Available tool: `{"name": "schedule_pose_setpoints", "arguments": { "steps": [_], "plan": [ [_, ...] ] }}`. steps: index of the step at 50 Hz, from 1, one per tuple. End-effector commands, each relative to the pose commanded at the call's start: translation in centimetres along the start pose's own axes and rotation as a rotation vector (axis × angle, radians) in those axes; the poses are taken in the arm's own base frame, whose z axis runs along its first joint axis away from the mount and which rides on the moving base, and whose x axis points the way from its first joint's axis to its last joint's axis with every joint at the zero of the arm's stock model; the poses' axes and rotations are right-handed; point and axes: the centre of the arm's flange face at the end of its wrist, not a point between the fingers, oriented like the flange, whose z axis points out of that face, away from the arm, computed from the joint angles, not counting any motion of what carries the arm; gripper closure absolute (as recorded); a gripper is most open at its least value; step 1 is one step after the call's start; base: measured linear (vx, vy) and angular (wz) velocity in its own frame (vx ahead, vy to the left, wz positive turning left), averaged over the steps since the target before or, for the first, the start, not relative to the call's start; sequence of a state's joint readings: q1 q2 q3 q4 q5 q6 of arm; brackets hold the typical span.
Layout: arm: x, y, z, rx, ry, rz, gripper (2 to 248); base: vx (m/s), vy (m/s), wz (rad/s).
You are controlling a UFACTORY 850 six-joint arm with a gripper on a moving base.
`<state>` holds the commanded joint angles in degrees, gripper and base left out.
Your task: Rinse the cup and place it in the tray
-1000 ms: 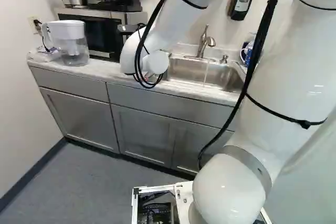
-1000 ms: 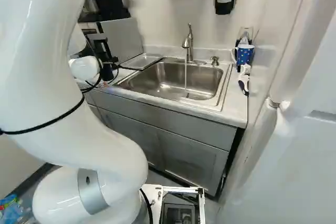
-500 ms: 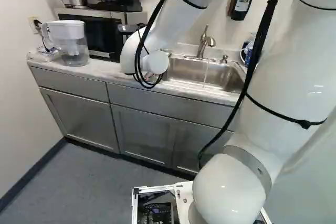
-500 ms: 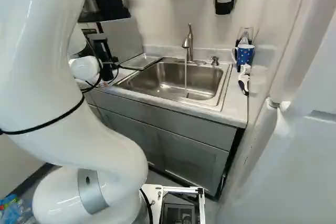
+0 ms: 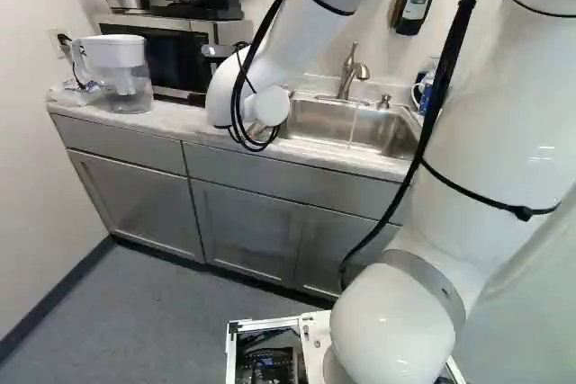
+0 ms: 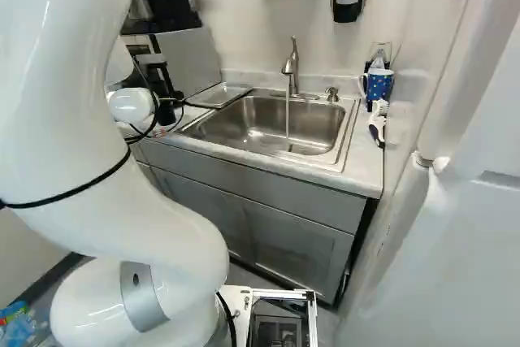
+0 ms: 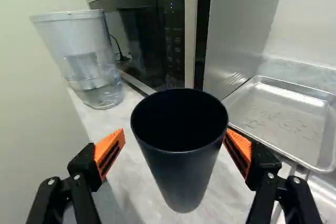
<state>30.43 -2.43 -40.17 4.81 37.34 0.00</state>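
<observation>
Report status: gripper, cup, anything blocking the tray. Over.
Gripper open, fingers either side of the cup. Cup upright on the counter. Nothing seen between cup and tray.

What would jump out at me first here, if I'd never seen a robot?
Probably the huge white arm, filling the left of the right base view. Then, in the wrist view, the dark cup between the open claw's bright orange pads. Beyond the arm, water runs from the tap into the sink.
</observation>
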Motion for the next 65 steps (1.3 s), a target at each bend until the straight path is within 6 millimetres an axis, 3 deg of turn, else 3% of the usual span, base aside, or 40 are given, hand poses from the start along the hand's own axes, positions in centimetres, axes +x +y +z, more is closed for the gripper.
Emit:
{"name": "schedule_pose_setpoints", "arguments": {
  "steps": [26,27,31,32,37,38,42,43,65],
  "plan": [
    [-0.2,0.3,-0.4,-0.006,-0.009,0.002,3,0.000,0.000,0.000],
    [-0.2,0.3,-0.4,-0.006,-0.009,0.002,32,0.000,0.000,0.000],
    [-0.2,0.3,-0.4,-0.006,-0.009,0.002,32,0.000,0.000,0.000],
    [-0.2,0.3,-0.4,-0.006,-0.009,0.002,71,0.000,0.000,0.000],
    [-0.2,0.3,-0.4,-0.006,-0.009,0.002,71,0.000,0.000,0.000],
    [-0.2,0.3,-0.4,-0.006,-0.009,0.002,109,0.000,0.000,0.000],
    [-0.2,0.3,-0.4,-0.006,-0.009,0.002,109,0.000,0.000,0.000],
    [-0.2,0.3,-0.4,-0.006,-0.009,0.002,124,0.000,0.000,0.000],
    [0.8,1.9,-1.2,-0.036,0.015,0.011,124,0.000,0.000,0.000]
  ]
}}
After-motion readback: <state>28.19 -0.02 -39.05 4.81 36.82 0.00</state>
